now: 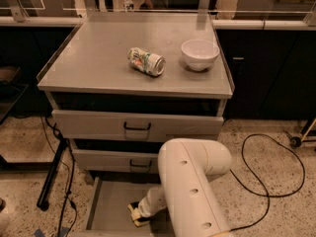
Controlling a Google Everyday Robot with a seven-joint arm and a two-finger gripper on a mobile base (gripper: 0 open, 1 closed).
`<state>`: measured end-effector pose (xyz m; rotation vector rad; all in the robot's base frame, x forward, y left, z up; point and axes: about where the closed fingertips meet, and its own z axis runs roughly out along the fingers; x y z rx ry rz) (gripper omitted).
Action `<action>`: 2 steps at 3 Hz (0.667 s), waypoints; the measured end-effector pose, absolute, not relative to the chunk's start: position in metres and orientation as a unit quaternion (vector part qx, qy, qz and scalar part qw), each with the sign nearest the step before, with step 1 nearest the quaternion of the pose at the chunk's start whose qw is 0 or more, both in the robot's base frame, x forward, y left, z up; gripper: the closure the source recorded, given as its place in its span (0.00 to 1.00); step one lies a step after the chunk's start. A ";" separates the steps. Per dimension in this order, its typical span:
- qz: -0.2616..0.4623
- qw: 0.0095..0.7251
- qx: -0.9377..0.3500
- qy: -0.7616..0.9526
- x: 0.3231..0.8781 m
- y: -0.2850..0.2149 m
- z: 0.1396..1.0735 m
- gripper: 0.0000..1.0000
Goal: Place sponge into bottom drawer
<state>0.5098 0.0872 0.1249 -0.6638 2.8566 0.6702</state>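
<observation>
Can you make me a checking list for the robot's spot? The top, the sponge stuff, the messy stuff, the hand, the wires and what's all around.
Surface: the grey cabinet top is flat and carries two things.
Job's things: the yellow sponge is held in the gripper, down in the open bottom drawer.
Clutter: a printed can lies on its side; a white bowl stands upright to its right, not touching it.
Gripper: the gripper is low inside the bottom drawer, right at the sponge, mostly hidden by the white arm.
Cables: a black cable loops on the floor at the right.
Surroundings: two drawer fronts with black handles; speckled floor.
</observation>
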 end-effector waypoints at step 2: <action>0.219 0.057 -0.222 0.948 0.509 0.091 0.119 0.82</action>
